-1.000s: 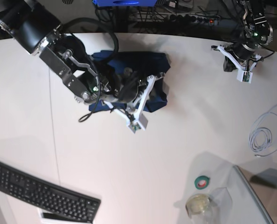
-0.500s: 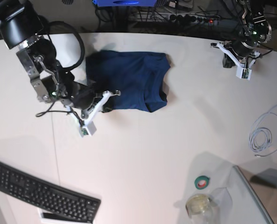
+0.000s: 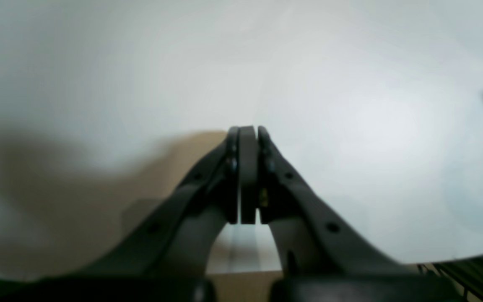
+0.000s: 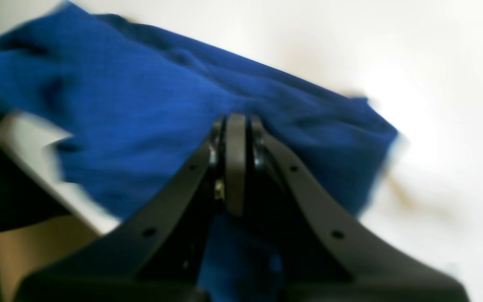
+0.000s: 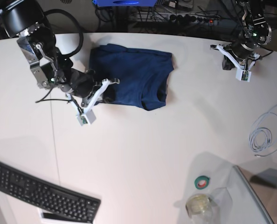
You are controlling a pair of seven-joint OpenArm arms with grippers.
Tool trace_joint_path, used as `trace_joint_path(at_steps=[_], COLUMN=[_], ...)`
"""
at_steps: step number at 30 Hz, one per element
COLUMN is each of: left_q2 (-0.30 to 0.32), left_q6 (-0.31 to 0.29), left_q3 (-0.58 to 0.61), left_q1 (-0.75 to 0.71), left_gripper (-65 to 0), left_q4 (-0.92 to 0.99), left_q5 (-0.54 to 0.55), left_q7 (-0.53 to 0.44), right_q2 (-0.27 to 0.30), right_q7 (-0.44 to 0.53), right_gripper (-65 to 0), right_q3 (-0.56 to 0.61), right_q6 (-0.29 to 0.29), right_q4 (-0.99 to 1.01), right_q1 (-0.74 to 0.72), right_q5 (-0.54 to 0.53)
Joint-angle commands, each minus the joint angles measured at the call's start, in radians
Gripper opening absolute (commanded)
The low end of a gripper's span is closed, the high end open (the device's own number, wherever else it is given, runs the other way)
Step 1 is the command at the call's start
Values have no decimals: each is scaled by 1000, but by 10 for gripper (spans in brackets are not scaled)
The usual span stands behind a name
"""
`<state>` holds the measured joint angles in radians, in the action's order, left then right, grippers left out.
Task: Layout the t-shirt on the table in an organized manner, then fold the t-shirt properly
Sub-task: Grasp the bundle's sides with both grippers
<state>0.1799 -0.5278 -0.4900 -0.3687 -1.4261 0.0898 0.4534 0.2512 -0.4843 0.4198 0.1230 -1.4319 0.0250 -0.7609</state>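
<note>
The navy-blue t-shirt (image 5: 134,77) lies spread in a rough rectangle on the far middle of the white table (image 5: 152,140). My right gripper (image 5: 103,93) sits at the shirt's lower left corner. In the right wrist view its jaws (image 4: 235,119) are pressed together with the blue cloth (image 4: 141,109) around and under the tips, so it looks shut on the shirt's edge. My left gripper (image 5: 231,63) hangs over the table's far right, well away from the shirt. The left wrist view shows it (image 3: 247,130) shut on nothing above bare tabletop (image 3: 308,63).
A black keyboard (image 5: 40,191) lies at the near left. A green tape roll (image 5: 202,182) and a clear container (image 5: 199,205) sit near the front right, beside a grey slab (image 5: 255,196). A coiled white cable (image 5: 262,137) lies at the right edge.
The right arm swept left over the spread shirt to its lower left corner, then edged back right and up with the shirt's corner. The left arm stayed put.
</note>
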Motion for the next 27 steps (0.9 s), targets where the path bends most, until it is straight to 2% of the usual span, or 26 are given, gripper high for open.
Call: trace_joint_path(at_steps=[1,5,9,10,13,15,17,18,21,23,24,27], left_q2=[13,8,-29,-44,-78,-99,-116,-116,-89,-64,-55,-55], left_q6=[-2,-2,-7,-21,-117,-170,-170,-170,-170,-170,-170,-170], left_q3=[-5,4,6,6,43,60,75,89,159,224,259,337], left_q1=[-2,-3,-3,-3,-3,-2,10,18,33,38,52,110], left_gripper=[-650,-650,-650,-650,-650,-650,-650,-571,-204,-39,0,0], left_q4=[-14,-20,-83,-117,-204,-250,-285,-292,-293,-293,-290,-204], left_q5=[9,12,17,17,18,32,118,172,362,443,469,479], left_q7=[-17,-17,-15,-15,-14,23,84,109,160,155,155,152], right_q2=[3,-5,-6,-5,1,1,3,3,3,7,20,33], right_q7=[11,-103,-103,-103,-103,-104,-106,-106,-110,-110,-110,-110], right_gripper=[-630,-630,-630,-630,-630,-630,-630,-630,-630,-630,-630,-630], right_q3=[-22,-31,-37,-40,-40,-40,-40,-40,-40,-40,-40,-39], right_q6=[13,11,11,11,11,11,11,11,11,11,11,11], right_q4=[-65,-171,-175,-174,-174,-174,-174,-172,-172,-172,-172,-172], right_q1=[-6,19,33,33,34,36,36,36,37,37,37,39], right_q5=[-13,-13,-10,-9,-9,-9,-9,-7,-7,-7,-7,-7])
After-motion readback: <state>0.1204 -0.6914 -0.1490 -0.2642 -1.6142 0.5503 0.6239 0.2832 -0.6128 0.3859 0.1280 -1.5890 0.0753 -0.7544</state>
